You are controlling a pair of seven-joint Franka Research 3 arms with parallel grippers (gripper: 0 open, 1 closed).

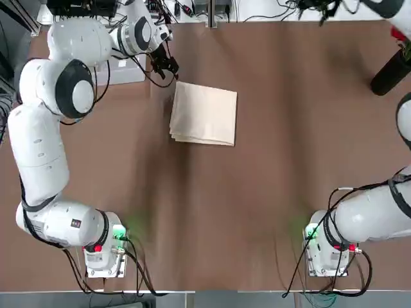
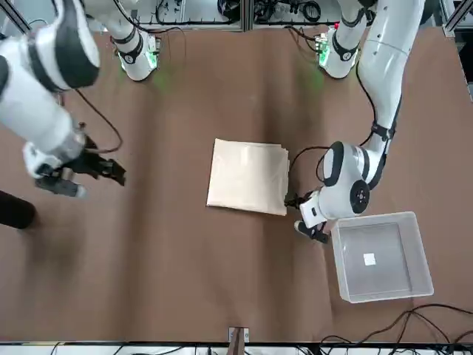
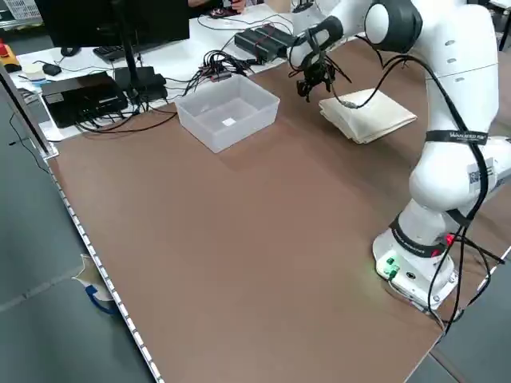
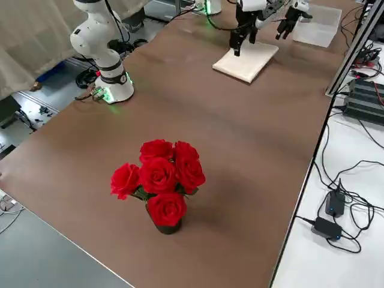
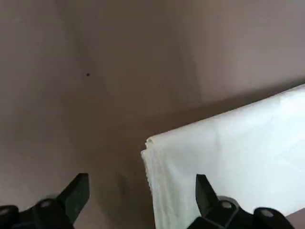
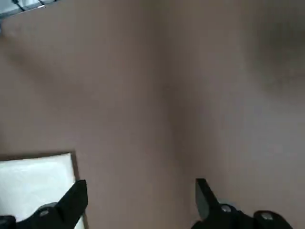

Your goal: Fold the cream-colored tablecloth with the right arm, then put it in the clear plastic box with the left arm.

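Here, hovering at the near-left-arm corner of the folded cream-colored tablecloth point(image 1: 204, 114) with the left hand point(image 5: 143, 190) wide and holding nothing; lying flat on the brown desk point(image 1: 257, 224) in a neat rectangle, layers showing along an edge; hanging well off to the right of the cloth with the right hand point(image 6: 141, 188), also wide and with nothing held; sitting on the left arm's side, apart from the cloth, with a small white label point(image 2: 369, 259) inside, as the clear plastic box point(image 2: 383, 225); standing farther right, red roses point(image 4: 159, 174) in a black vase point(image 4: 168, 228).
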